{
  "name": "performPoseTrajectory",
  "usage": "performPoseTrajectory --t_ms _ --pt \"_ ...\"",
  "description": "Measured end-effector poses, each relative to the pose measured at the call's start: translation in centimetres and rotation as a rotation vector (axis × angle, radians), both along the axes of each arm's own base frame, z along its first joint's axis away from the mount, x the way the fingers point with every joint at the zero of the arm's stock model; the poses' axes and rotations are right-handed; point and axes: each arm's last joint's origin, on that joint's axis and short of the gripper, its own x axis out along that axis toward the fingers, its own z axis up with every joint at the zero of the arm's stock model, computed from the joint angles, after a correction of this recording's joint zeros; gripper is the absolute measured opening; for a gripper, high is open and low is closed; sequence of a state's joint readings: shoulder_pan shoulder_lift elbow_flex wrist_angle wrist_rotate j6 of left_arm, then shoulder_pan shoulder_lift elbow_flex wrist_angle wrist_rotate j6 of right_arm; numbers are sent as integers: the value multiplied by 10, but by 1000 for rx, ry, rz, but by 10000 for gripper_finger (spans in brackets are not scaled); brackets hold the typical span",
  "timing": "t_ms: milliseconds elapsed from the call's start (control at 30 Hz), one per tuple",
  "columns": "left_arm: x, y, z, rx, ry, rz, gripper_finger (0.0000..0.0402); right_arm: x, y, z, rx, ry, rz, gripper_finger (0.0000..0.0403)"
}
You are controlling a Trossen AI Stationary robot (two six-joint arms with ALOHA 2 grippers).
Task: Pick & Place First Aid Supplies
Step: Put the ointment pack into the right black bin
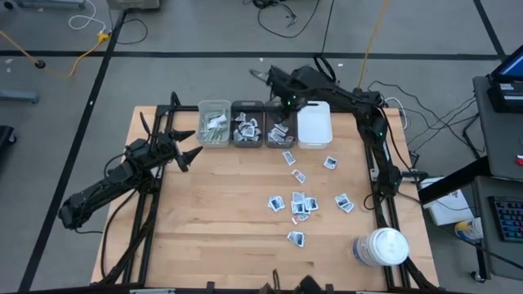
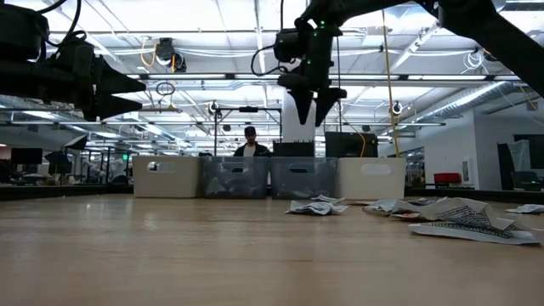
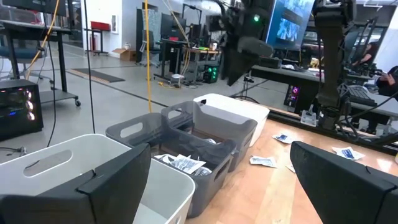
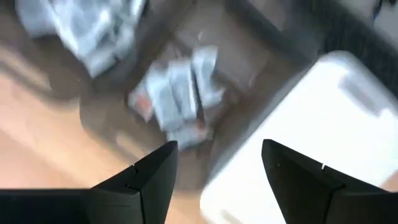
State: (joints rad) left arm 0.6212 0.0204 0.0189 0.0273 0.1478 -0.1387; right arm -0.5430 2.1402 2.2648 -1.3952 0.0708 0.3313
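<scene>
From above, the right pincer [image 1: 288,104] hangs over the second grey bin [image 1: 278,131], beside the white bin [image 1: 315,124]. Its wrist camera shows that its fingers are spread with nothing between them, with blurred sachets lying in the bin beneath. The level view shows it raised clear above the bins. Small flat white sachets [image 1: 299,202] with dark print lie scattered on the tabletop [image 1: 204,220]. The left pincer [image 1: 186,147] waits wide at the left.

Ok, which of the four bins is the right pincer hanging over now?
The third bin from the left, grey and holding sachets, next to the empty white bin. The right pincer hangs open above it.
</scene>
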Motion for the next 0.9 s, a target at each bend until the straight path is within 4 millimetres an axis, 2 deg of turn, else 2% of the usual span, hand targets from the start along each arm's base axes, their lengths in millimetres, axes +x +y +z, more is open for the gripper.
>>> performPoseTrajectory --t_ms 100,233,367,533,667,800,900 --pt "0 0 0 0 0 0 392 3 26 -9 64 59 35 231" --pt "0 0 0 0 0 0 392 4 72 -17 72 82 151 233" --pt "0 0 0 0 0 0 392 -5 124 -31 55 85 287 231" --pt "0 0 0 0 0 0 392 -28 184 -52 74 93 362 233" --pt "0 0 0 0 0 0 392 -51 222 -64 86 142 383 231" --pt "0 0 0 0 0 0 392 -65 255 -70 94 163 459 229" --pt "0 0 0 0 0 0 392 -70 273 -70 82 166 545 229"
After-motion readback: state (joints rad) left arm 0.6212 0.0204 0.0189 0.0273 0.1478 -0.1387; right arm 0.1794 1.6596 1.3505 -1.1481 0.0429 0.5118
